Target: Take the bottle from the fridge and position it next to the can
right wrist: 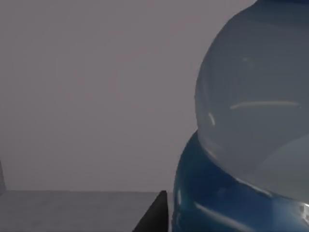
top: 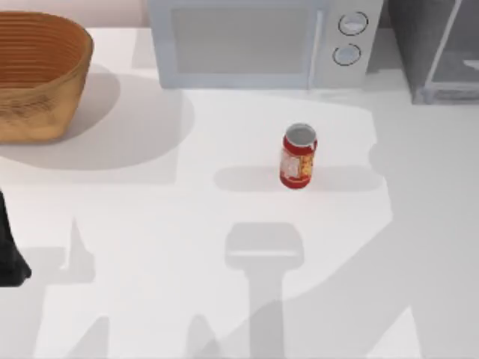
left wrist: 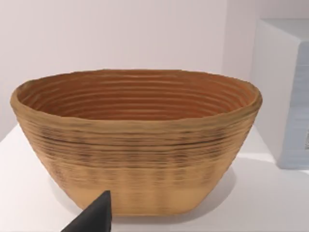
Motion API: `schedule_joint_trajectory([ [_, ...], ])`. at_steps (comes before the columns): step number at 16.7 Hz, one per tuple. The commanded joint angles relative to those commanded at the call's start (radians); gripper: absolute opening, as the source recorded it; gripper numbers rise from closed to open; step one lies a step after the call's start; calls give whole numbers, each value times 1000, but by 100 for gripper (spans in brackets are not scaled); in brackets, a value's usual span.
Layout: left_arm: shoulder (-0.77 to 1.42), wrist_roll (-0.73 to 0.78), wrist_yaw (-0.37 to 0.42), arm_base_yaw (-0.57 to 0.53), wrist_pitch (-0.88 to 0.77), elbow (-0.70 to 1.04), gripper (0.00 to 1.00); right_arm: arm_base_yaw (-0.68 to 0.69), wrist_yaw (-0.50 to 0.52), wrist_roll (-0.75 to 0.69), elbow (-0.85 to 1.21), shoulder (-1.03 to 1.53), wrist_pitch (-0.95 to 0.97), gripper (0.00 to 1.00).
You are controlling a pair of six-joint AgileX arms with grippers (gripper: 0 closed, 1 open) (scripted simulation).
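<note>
Can (top: 299, 156) upright on table (top: 224, 299) (silvery top), basket (top: 37, 75) at left

A plain white table (top: 150, 224) carries a small red cylindrical can (top: 299, 156) upright near centre, a woven tan wicker basket (top: 37, 75) far left, a white microwave (top: 262, 41) behind, and a dark grey fridge (top: 438, 52) at the far right

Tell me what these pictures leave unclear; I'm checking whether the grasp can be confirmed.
- Clear blue plastic bottle: the right wrist view is so close that cap and label are cut off by the edges.
- Right gripper: one dark fingertip at the frame edge; open or shut unknowable.
- Dark grey fridge: cropped by the top view's right edge, interior hidden.
- Left gripper: a dark tip before the woven basket.
</note>
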Motion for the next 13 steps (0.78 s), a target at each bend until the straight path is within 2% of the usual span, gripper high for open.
schedule_joint_trajectory([
  [7,0,0,0,0,0,0,100,-9,-4,2,-40,-27,19,0],
  [13,0,0,0,0,0,0,100,-53,-52,4,-371,-210,140,0],
])
